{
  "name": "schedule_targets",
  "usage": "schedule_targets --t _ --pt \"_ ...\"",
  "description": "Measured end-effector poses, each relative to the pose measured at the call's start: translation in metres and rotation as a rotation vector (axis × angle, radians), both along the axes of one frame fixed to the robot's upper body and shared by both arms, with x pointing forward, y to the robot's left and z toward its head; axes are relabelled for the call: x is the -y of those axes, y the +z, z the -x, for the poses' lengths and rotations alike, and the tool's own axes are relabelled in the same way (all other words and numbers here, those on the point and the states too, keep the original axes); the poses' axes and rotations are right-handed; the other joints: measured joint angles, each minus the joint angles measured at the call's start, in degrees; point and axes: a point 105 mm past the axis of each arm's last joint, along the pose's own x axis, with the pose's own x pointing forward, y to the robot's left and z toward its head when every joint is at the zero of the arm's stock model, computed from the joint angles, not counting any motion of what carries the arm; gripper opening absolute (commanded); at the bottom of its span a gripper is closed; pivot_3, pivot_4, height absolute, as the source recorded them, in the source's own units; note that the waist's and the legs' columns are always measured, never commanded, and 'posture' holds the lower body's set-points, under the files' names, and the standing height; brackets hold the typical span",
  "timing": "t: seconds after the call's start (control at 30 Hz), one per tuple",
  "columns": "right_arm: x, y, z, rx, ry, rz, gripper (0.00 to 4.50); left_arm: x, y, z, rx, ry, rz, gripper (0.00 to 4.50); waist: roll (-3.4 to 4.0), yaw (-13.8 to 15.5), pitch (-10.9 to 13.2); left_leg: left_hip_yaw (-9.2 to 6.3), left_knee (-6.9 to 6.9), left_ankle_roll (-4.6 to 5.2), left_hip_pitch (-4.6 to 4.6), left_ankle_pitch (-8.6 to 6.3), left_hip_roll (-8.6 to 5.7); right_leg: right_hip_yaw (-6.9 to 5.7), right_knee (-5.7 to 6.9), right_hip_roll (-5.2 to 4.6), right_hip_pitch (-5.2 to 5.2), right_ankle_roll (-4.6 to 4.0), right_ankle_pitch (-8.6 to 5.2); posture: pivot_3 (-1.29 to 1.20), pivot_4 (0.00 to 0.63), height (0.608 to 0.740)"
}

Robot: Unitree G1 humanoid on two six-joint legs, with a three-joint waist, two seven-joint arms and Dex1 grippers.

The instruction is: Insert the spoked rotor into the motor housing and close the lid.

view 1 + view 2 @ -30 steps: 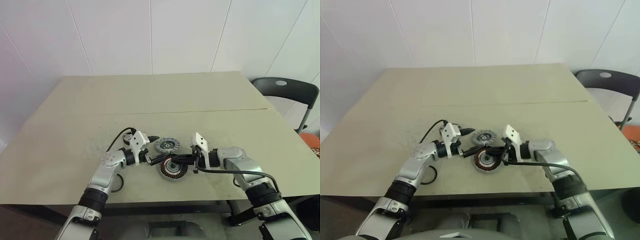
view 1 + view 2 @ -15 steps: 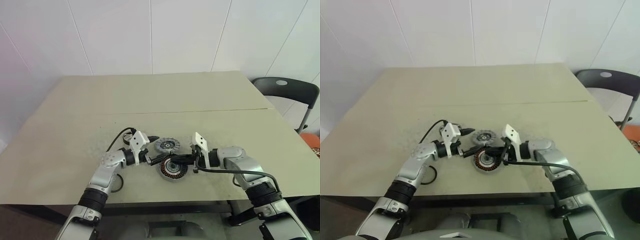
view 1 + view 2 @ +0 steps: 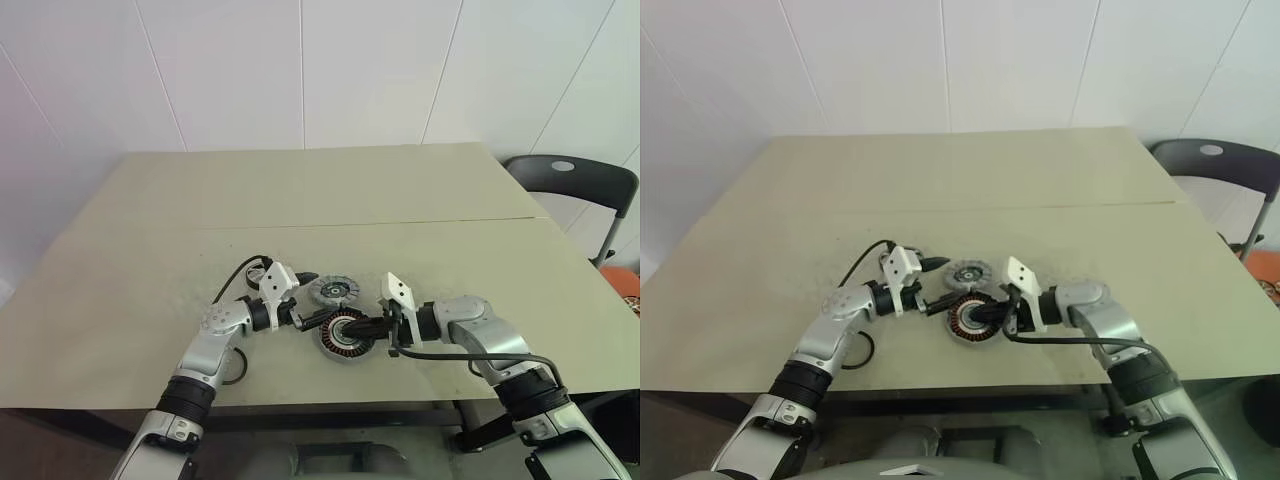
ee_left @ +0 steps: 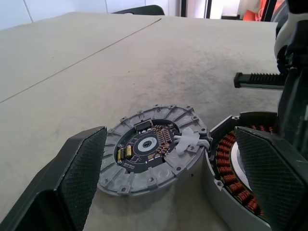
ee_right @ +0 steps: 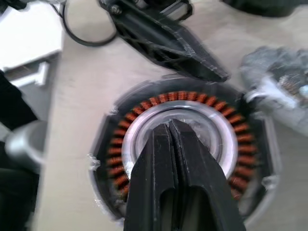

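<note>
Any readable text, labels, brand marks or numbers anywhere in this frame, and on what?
None can be read.
The lid shows a dark circuit board with small components, but no legible marking.
The motor housing shows only copper windings and a bare hub.

Our head pair looks down over the desk [image 3: 420,190]; both wrist cameras sit close, sharing the motor housing [image 5: 178,144].

left gripper [image 4: 173,192] spread wide, right gripper [image 5: 169,126] closed
</note>
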Motion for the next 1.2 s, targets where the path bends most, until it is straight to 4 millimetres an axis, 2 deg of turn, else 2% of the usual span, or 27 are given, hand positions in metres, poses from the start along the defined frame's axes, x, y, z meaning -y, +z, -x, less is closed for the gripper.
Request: schedule_targets --t 0.1,0.43,0.67,0.83,0.9,1.03,1.2 --pt "0.002 -0.001 -0.011 0.042 -0.049 0.026 0.05 0.001 -0.001 0.0 -0.004 -0.001 0.001 4.5 0.0 0.0 0.0 0.01 0.05 -0.06 0.08 -0.03 0.01 -0.03 0.05 -0.01 0.03 -0.08 0.0 0.0 0.0 0.74" --pt "0.005 -0.001 -0.015 0.073 -0.054 0.068 0.05 0.001 -0.004 0.0 -0.012 -0.002 -0.005 4.5 -0.01 0.1 0.0 0.01 0.08 -0.05 0.12 -0.03 0.03 -0.06 0.01 -0.01 0.13 -0.07 0.02 0.0 0.0 0.74" --pt "0.006 0.0 -0.009 0.001 -0.06 0.008 0.05 0.001 -0.003 0.0 -0.009 -0.005 -0.011 4.5 -0.01 0.1 0.0 0.01 0.02 0.04 -0.01 0.03 0.02 -0.05 0.0 -0.02 -0.03 -0.05 0.03 0.0 0.0 0.74" --pt "0.002 -0.001 0.01 -0.114 0.0 -0.061 0.05 0.001 -0.006 -0.001 -0.011 -0.003 -0.023 4.5 -0.01 0.1 0.0 0.01 -0.03 0.06 -0.09 0.03 0.02 -0.05 -0.03 -0.03 -0.11 -0.04 0.04 0.0 0.0 0.74" --pt "0.001 -0.003 0.011 -0.113 0.003 -0.05 0.05 0.001 -0.006 -0.001 -0.014 -0.003 -0.023 4.5 -0.01 0.0 0.0 0.02 -0.02 0.04 -0.07 0.02 0.02 -0.04 -0.02 -0.03 -0.1 -0.04 0.04 0.0 0.0 0.74" --pt "0.0 -0.003 0.0 -0.026 -0.026 0.018 0.05 0.001 -0.007 -0.001 -0.015 -0.003 -0.022 4.5 -0.01 0.1 0.0 0.01 0.0 -0.07 0.08 -0.04 0.05 -0.06 0.0 -0.01 0.04 -0.07 0.01 0.0 0.0 0.74" --pt "-0.01 -0.004 -0.011 0.01 -0.092 -0.02 0.05 0.001 -0.007 -0.001 -0.016 -0.003 -0.024 4.5 -0.01 -0.1 0.0 0.02 -0.01 -0.05 0.06 -0.03 0.05 -0.05 0.0 -0.01 0.0 -0.04 0.04 0.0 0.0 0.74"
